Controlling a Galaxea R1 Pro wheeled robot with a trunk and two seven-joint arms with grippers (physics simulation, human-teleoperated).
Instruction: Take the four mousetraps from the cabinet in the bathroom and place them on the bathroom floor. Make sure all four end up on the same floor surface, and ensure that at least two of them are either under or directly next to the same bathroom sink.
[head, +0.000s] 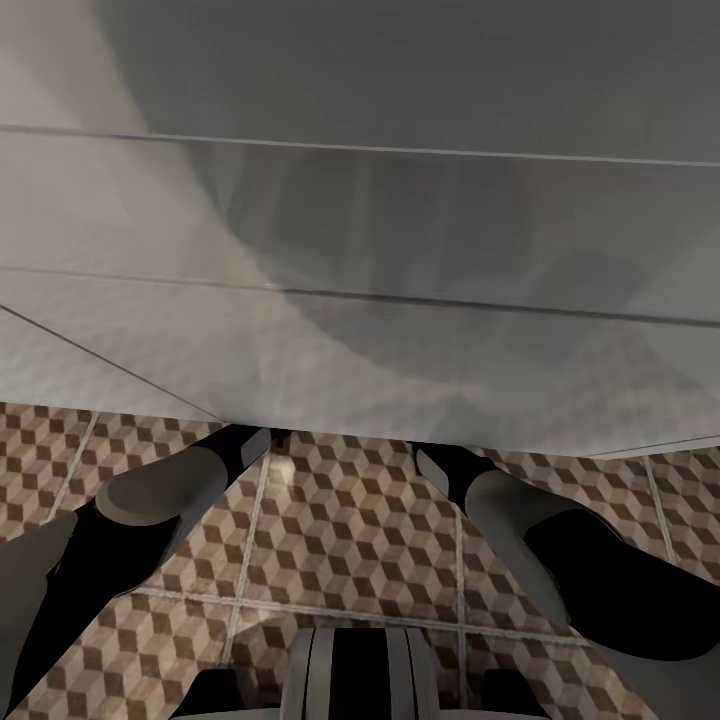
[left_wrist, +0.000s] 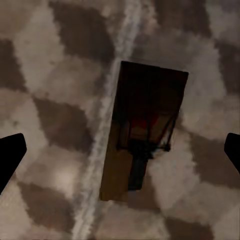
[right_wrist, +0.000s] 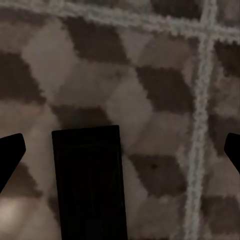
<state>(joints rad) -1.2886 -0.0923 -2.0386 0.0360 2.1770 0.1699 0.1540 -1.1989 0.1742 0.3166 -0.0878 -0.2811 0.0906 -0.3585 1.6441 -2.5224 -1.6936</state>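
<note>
Both grippers hung open over the bathroom floor (head: 340, 540), each with a mousetrap lying below it.

From the head camera we saw our two arms reaching forward and down beneath a large pale grey-white surface (head: 380, 270), which we judged to be the underside of the sink, though we could not be sure. At the left wrist, the left gripper (left_wrist: 120, 152) had its fingers spread wide, touching nothing, and a tan mousetrap (left_wrist: 142, 132) with a red mark and dark wire lay flat on the tiles beside a grout line. At the right wrist, the right gripper (right_wrist: 120, 152) was likewise spread apart and empty, over a dark rectangular slab (right_wrist: 89, 180) that we took for a second mousetrap in shadow. We judged these two as placed; next came drawing both arms back and returning to the cabinet for the rest.
</note>
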